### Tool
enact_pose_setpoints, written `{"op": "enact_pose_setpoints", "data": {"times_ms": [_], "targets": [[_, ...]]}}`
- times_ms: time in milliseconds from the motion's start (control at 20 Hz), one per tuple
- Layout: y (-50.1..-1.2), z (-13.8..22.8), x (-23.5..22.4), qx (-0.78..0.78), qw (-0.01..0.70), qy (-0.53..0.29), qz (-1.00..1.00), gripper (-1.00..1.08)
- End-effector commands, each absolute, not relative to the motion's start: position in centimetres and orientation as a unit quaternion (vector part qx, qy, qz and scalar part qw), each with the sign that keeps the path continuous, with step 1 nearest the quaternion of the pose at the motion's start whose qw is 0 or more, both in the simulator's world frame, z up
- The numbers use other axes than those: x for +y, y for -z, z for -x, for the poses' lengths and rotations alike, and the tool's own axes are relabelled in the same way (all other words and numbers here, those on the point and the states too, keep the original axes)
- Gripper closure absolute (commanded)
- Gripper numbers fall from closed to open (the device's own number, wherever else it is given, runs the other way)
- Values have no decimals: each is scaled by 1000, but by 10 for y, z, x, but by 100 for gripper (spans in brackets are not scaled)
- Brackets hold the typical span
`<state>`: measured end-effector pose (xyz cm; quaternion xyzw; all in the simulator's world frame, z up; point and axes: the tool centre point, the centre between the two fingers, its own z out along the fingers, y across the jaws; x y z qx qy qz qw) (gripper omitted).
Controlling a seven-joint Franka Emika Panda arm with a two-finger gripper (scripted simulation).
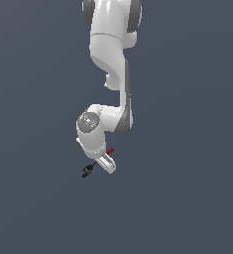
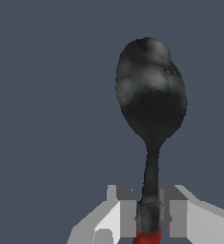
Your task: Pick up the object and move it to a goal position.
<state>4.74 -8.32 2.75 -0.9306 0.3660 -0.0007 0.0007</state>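
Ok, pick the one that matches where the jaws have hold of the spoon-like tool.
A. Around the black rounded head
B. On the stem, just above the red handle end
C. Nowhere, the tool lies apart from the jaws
B: in the wrist view the spoon-like tool has its stem pinched between the two fingers of the gripper, with the head sticking out free and the red end just behind the pinch.

Black, grey-mottled head and stem, red handle end on spoon-like tool point(image 2: 151, 109); white-and-grey gripper point(image 2: 149, 217); slate-blue backdrop.
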Motion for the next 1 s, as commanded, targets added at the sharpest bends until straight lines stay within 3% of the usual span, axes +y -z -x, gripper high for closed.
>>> {"op": "enact_pose_setpoints", "data": {"times_ms": [0, 950], "targets": [[-37, -42, -83, 366, 1, 1, 931, 108], [-169, 36, -75, 367, 2, 0, 930, 108]]}}
